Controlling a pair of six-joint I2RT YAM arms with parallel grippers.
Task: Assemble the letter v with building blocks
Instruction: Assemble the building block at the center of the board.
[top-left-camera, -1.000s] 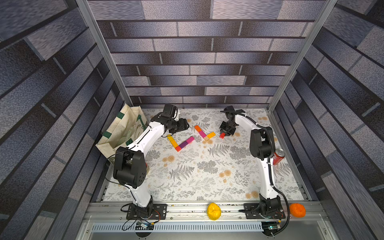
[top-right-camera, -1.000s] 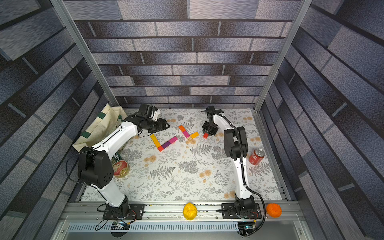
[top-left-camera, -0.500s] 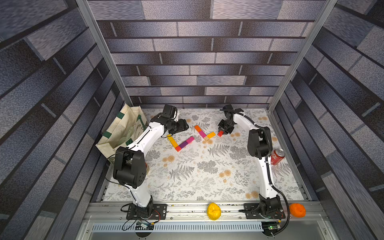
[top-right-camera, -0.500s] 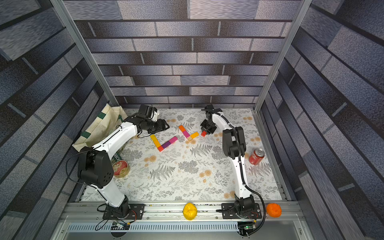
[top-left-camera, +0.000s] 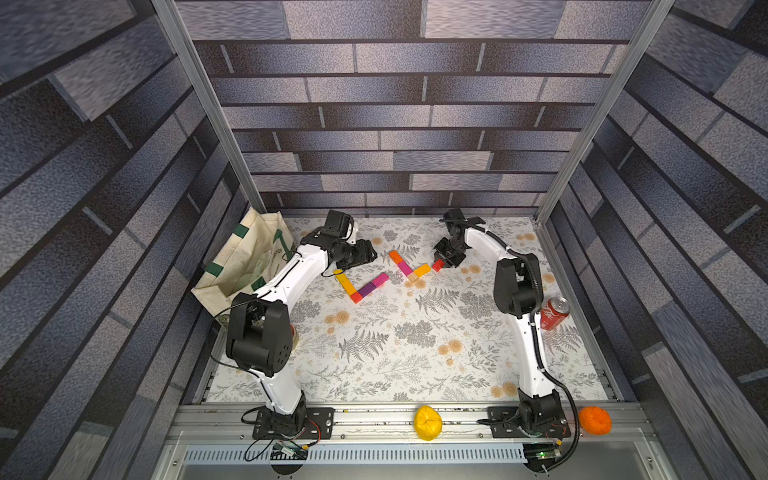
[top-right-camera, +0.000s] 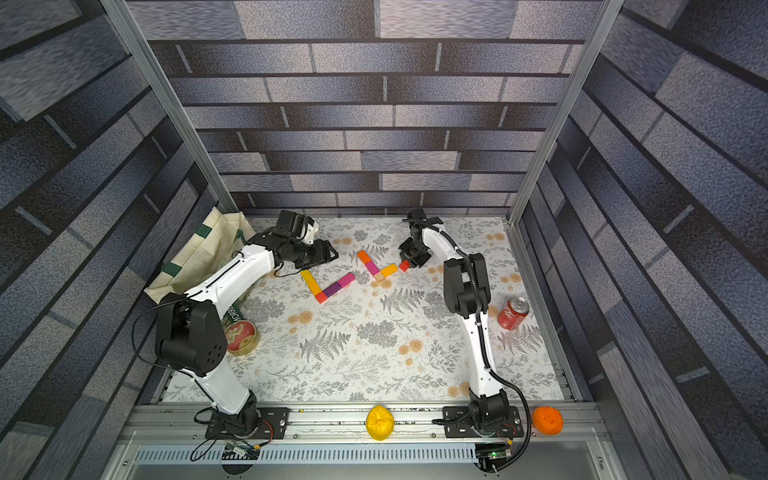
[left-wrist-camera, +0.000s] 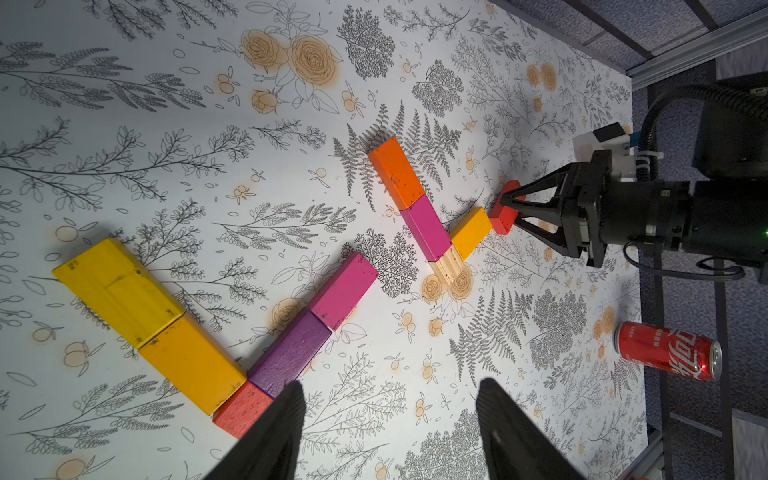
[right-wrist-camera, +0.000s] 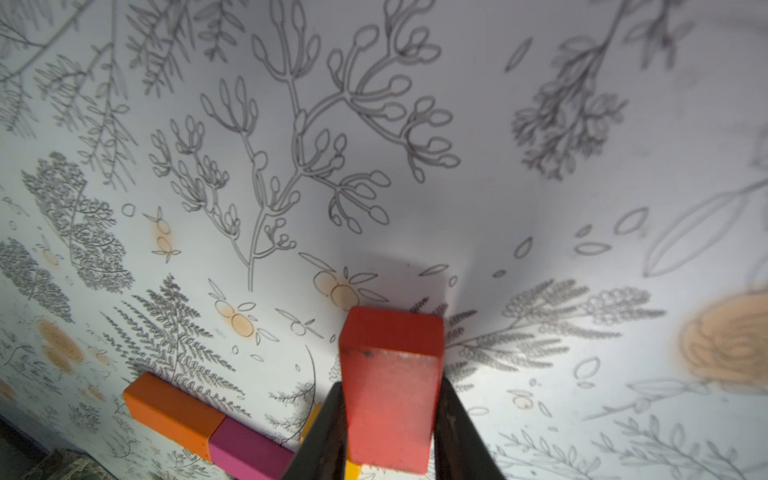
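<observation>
Far left on the counter (top-left-camera: 395, 357), a cloth bag (top-left-camera: 245, 257) leans against the side wall, and a top view shows a round tin (top-right-camera: 240, 335) just in front of it. The left gripper (left-wrist-camera: 388, 388) hangs over the counter, jaws spread, with nothing between them. Below it the left V (top-left-camera: 368, 289) lies flat, five blocks in all. A yellow block (left-wrist-camera: 116, 291) and an amber block (left-wrist-camera: 191, 365) lie end to end in one row. A red corner block (left-wrist-camera: 243, 409) sits at the point, and a purple block (left-wrist-camera: 291, 353) and a pink block (left-wrist-camera: 343, 291) form the other row. To its right, and apart from it, lies the right V (top-left-camera: 405, 268). An orange block (left-wrist-camera: 395, 172), a second pink block (left-wrist-camera: 424, 228) and a plain wood block (left-wrist-camera: 449, 266) form one row, and a short amber block (left-wrist-camera: 471, 232) begins the other. The right gripper (left-wrist-camera: 505, 203) pinches a red block (right-wrist-camera: 390, 374) by its sides, just beside the free end of the short amber block. Whether the two touch cannot be told. Further right, a red can (top-left-camera: 555, 313) sits on the counter near the arm. On the front rail rest a yellow lump (top-left-camera: 428, 422) and an orange lump (top-left-camera: 595, 420).
</observation>
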